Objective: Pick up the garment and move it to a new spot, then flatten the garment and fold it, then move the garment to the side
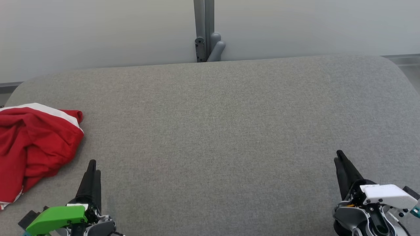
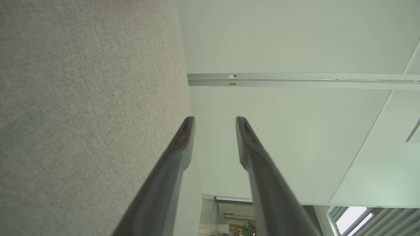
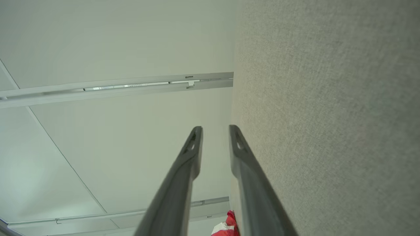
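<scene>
- Two grippers sit near the close edge of a grey padded table (image 1: 213, 131), both pointing toward its far edge.
- Released, the left gripper (image 1: 93, 163) keeps its two dark fingers (image 2: 177, 154) apart in its wrist view, with pale wall (image 2: 295, 39) seen through the gap.
- Released too, the right gripper (image 1: 339, 156) has its own fingers parted by a narrower gap, gripping nothing.
- Crumpled on the table lies the red garment (image 1: 36, 137) with a white band, just to the left of the left gripper's tips and partly ahead of them, not touching them.
- From the right gripper the garment is well apart, far off to its left across the table. That arm's wrist view catches a red-and-white scrap of it at the bottom edge, between the fingers.
- Beyond the table's far edge a grey post (image 1: 205, 29) stands against the wall, ahead of both grippers and between them.
</scene>
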